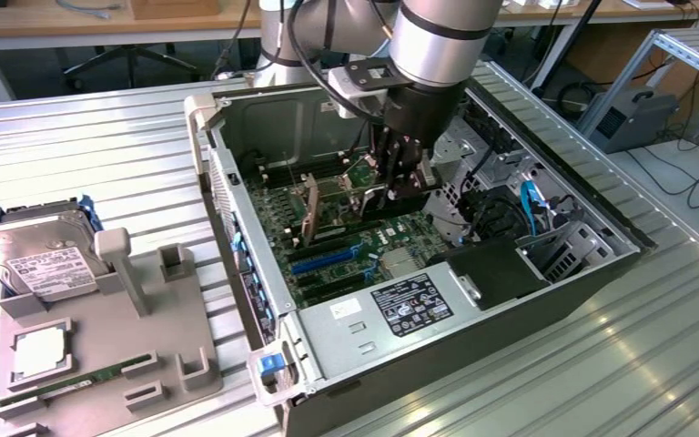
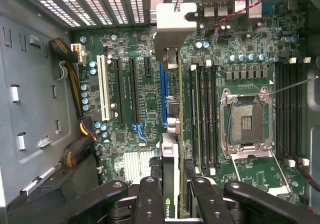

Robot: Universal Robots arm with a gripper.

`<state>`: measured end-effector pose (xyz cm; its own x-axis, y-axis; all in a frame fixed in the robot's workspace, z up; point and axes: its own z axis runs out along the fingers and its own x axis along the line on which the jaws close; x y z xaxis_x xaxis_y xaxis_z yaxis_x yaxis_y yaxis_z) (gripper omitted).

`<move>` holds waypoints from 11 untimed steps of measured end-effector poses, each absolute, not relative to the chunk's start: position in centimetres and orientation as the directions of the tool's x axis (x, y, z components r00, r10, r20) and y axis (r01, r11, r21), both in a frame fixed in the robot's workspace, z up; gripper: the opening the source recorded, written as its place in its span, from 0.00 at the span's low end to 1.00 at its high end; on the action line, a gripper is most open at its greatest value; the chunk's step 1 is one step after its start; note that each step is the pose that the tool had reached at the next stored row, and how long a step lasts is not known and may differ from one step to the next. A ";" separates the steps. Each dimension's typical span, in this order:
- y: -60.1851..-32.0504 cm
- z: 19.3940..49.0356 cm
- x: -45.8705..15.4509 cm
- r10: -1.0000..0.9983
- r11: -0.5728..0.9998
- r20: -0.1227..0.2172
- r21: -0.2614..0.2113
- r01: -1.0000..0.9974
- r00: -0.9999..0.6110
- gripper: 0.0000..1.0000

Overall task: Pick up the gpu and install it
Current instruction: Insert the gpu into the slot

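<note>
My gripper [image 1: 400, 187] reaches down into the open computer case [image 1: 234, 228] and is shut on the gpu [image 1: 309, 211], which stands on edge over the green motherboard [image 1: 362, 241]. In the wrist view the gpu [image 2: 173, 134] appears edge-on between my black fingers [image 2: 150, 199], with its silver bracket [image 2: 172, 26] at the far end by the case's rear vent slots. The card runs along the blue expansion slot [image 2: 163, 91]. I cannot tell whether it touches the slot.
Memory slots [image 2: 205, 114] and the bare CPU socket [image 2: 247, 121] lie beside the card. A power supply [image 1: 410, 305] and cables [image 1: 495, 214] crowd the case. Outside it, a grey fixture [image 1: 106, 337] holds a hard drive [image 1: 40, 259] and a green memory stick [image 1: 70, 382].
</note>
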<state>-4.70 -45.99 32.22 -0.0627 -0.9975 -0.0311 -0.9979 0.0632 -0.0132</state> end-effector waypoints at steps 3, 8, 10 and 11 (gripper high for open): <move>-46.0 31.8 -4.7 -0.998 0.063 -0.032 -0.013 -0.998 -0.063 0.27; -46.0 30.7 -4.8 -0.998 0.063 -0.032 -0.013 -0.998 -0.063 0.27; -46.0 30.7 -4.8 -0.998 0.063 -0.032 -0.013 -0.998 -0.063 0.27; -46.0 30.7 -4.8 -0.998 0.063 -0.032 -0.013 -0.998 -0.063 0.27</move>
<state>-4.82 -45.98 30.69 -0.0630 -0.9975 -0.0319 -0.9979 0.0635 -0.0132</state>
